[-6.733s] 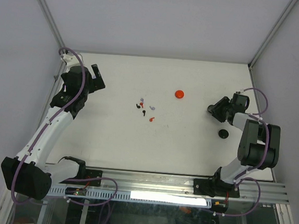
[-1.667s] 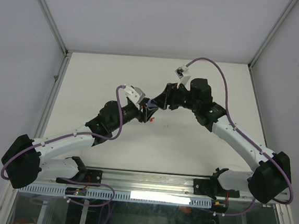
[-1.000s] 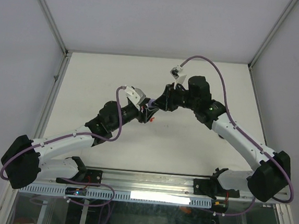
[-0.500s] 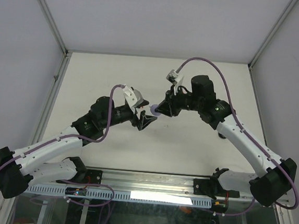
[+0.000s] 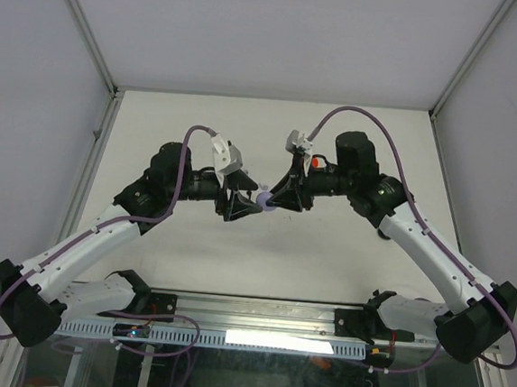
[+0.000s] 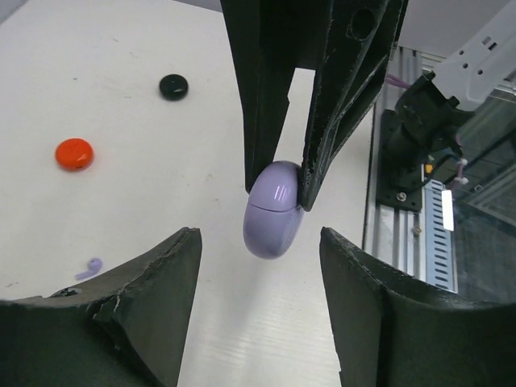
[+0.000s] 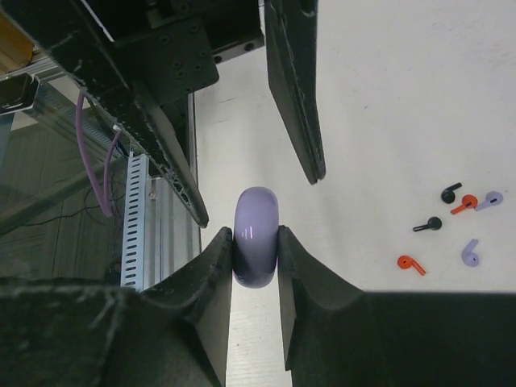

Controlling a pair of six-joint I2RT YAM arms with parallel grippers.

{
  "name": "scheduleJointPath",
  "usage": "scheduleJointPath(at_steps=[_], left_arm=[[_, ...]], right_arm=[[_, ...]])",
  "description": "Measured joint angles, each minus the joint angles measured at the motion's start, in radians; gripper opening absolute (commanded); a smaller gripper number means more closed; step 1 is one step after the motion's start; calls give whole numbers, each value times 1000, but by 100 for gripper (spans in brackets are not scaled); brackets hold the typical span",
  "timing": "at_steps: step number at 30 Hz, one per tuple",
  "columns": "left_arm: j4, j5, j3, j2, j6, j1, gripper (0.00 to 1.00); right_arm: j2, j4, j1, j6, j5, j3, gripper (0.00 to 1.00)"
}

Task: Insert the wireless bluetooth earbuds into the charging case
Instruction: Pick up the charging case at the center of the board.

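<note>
Case (image 7: pixel 256 216) clamped in R claw (image 7: pixel 255 246).

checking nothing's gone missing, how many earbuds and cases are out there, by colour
small black stemmed earbuds: 2
small red stemmed earbuds: 2
small lavender stemmed earbuds: 2
round plastic charging cases: 3 (lavender case, red case, black case)
total: 9

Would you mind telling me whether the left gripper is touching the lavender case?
Apart: the left wrist view shows clear gaps between the case and both fingers of the left gripper.
</note>
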Motion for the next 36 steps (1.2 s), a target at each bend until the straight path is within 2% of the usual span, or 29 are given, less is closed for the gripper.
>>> scheduleJointPath(at_steps=[5, 12, 14, 20, 21, 26, 30, 34, 36], left_arm=[[-41, 121, 39, 74, 0, 13, 54], [-83, 231, 66, 124, 0, 26, 40], [-90, 257, 77, 132, 1, 32, 33], [-113, 299, 85, 142, 4, 38, 0], [-116, 301, 85, 143, 6, 39, 0], [-128, 309, 86, 150, 12, 39, 0], [-129, 291, 86, 146, 11, 39, 0], [-79, 212, 58, 106, -29, 39, 0], [-16, 171, 14, 66, -64, 39, 0]], right_arm=[[5, -28, 4, -51, -40, 6, 0], [36, -84, 23, -115, -53, 39, 0], [40, -95, 27, -129, -53, 40, 0], [54, -137, 39, -159, -60, 56, 2], [56, -139, 39, -161, -60, 56, 4], [59, -151, 42, -171, -60, 57, 26], [56, -141, 43, -166, -44, 55, 38], [8, -24, 11, -114, -26, 6, 49], [-44, 66, -33, -72, -29, -57, 49]])
